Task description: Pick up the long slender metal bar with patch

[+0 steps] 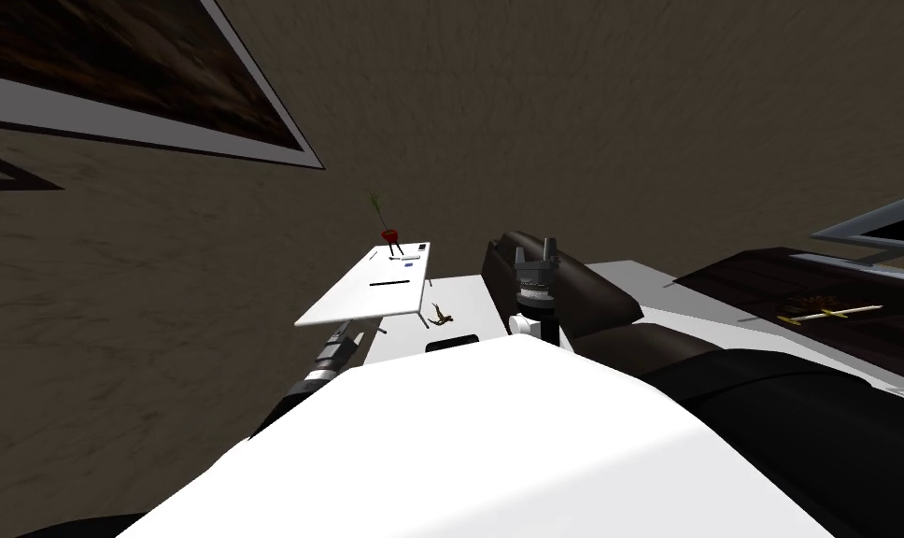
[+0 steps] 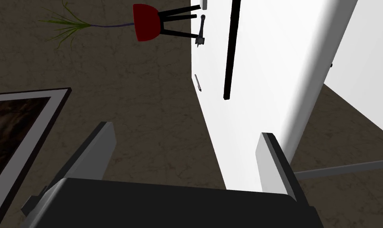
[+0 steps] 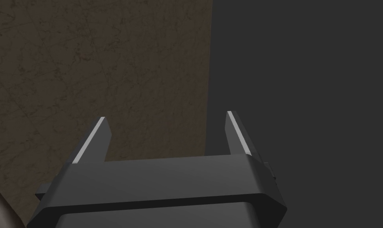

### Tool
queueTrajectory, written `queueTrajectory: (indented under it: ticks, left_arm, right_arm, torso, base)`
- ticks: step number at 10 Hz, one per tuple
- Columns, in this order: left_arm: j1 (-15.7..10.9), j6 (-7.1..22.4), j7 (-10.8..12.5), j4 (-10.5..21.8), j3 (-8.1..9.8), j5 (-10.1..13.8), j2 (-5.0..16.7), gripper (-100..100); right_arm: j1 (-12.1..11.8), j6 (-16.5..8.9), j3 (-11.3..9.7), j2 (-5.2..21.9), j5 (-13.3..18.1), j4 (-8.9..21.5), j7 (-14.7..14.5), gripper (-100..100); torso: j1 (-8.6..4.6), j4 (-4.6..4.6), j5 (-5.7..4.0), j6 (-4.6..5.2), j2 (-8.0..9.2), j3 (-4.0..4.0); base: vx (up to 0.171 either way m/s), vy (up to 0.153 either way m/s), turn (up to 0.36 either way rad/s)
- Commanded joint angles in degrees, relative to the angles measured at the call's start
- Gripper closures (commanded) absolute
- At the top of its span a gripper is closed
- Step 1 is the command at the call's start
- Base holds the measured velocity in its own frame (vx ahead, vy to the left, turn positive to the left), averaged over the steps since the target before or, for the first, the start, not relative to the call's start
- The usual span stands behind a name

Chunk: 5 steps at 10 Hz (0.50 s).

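One thin black bar [image 1: 391,282] lies flat on the white table [image 1: 347,308], just left of centre in the head view; no patch on it can be made out. In the left wrist view it runs lengthwise away from the hand, well beyond the fingertips. The left gripper [image 2: 185,130] is open and empty, blades spread wide. It sits at the table's near end, seemingly level with or below the top, and one finger [image 2: 270,158] overlaps the table's edge. The right gripper [image 1: 545,243] is open and empty too, upright over the dark couch [image 1: 600,299] right of centre. The step in hand is judged to be the reach, hardly begun. To do it well, the left hand likely rises clear of the table edge first. It then travels along the top and turns so the blades straddle the bar's narrow width near its middle. So thin a bar leaves little to bite, so the blades should reach the tabletop before closing. The hand keeps clear of the small dark tool [image 2: 201,29] and red pot [image 2: 146,21] at the far end.
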<state>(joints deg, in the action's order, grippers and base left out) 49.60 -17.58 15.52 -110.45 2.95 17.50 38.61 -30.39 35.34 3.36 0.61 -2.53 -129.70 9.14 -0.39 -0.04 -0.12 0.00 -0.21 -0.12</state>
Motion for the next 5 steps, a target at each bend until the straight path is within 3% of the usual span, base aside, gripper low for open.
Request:
queueTrajectory:
  ticks: [1,5]
  left_arm:
    - [0.8,1.4,1.1,1.6,-0.32,1.6,2.9,-100]
    - [2.3,3.6,2.8,4.5,-1.42,4.3,9.4,-100]
  right_arm:
    - [0.0,0.0,0.0,0.0,0.0,0.0,0.0,0]
    - [0.0,0.0,0.0,0.0,0.0,0.0,0.0,0]
  torso:
    - [0.0,0.0,0.0,0.0,0.0,0.0]
    - [0.12,-0.02,0.03,0.0,-0.08,-0.05]
  base:
    - [0.092,-0.137,-0.058]
    - [0.086,-0.106,-0.028]
